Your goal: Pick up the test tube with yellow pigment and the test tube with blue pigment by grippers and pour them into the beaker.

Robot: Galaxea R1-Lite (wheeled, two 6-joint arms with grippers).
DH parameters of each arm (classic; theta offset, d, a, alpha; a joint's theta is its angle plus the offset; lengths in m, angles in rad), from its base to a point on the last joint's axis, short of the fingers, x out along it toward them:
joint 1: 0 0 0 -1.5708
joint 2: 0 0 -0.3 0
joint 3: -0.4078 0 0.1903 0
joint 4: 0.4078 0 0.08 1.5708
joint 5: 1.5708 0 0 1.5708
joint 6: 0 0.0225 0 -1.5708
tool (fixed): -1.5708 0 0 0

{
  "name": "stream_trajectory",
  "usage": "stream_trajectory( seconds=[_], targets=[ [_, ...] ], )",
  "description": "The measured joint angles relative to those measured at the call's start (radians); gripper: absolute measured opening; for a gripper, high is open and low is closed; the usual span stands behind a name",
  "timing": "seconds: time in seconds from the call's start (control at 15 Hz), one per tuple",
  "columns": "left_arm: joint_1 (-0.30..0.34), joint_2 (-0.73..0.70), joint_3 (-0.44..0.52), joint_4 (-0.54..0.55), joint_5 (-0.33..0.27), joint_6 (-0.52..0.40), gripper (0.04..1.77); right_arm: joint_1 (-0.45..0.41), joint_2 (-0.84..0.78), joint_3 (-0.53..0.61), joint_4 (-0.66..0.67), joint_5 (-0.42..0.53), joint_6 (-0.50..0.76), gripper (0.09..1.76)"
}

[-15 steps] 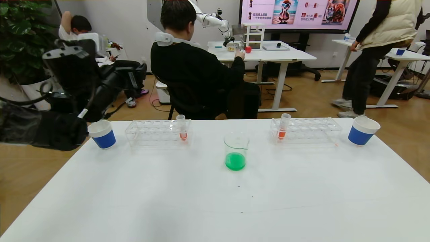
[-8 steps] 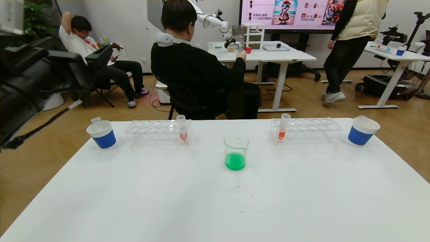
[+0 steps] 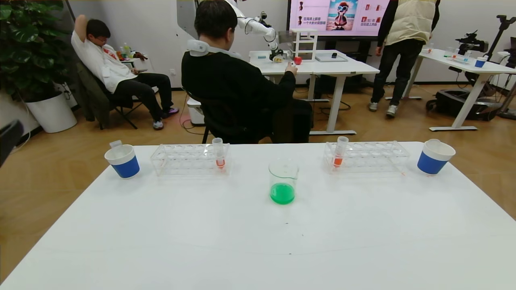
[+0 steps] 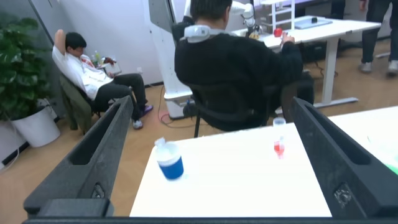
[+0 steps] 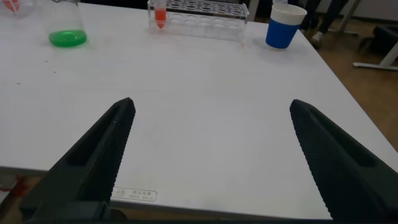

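Both grippers gape wide, grasping nothing: left gripper (image 4: pixel 211 155) off the table's (image 3: pixel 258 249) left edge, right gripper (image 5: pixel 208 155) over its near right corner. Only the tops of the emptied yellow and blue tubes show, sticking out of the two paper cups; the beaker (image 3: pixel 283 181), upright mid-table toward the far edge, holds green liquid, roughly between both arms.

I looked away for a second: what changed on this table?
The left arm's black jaws, open and empty, pulled back from over the left blue-and-white paper cup, off to the left. The clear beaker of green liquid, both racks and tubes stayed put.
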Motion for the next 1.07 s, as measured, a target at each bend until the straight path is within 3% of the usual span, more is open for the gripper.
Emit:
stream_trajectory(
  seconds=[0.2,0.4,0.6,0.73,0.87,1.07],
  targets=[
    [0.007,-0.202,0.007,0.237,0.016,-0.001,1.75,0.0,0.0,0.0,0.0,0.0,0.0,1.74],
    [0.029,-0.354,0.032,0.359,0.027,-0.006,1.75,0.0,0.0,0.0,0.0,0.0,0.0,1.74],
    [0.058,-0.433,0.059,0.38,0.123,-0.034,1.75,0.0,0.0,0.0,0.0,0.0,0.0,1.74],
    [0.067,-0.451,0.046,0.388,0.134,-0.03,1.75,0.0,0.0,0.0,0.0,0.001,0.0,1.74],
    [0.117,-0.457,0.021,0.398,0.098,-0.024,1.75,0.0,0.0,0.0,0.0,0.001,0.0,1.74],
    [0.193,-0.509,0.046,0.402,-0.016,-0.042,1.75,0.0,0.0,0.0,0.0,0.001,0.0,1.74]
  ],
)
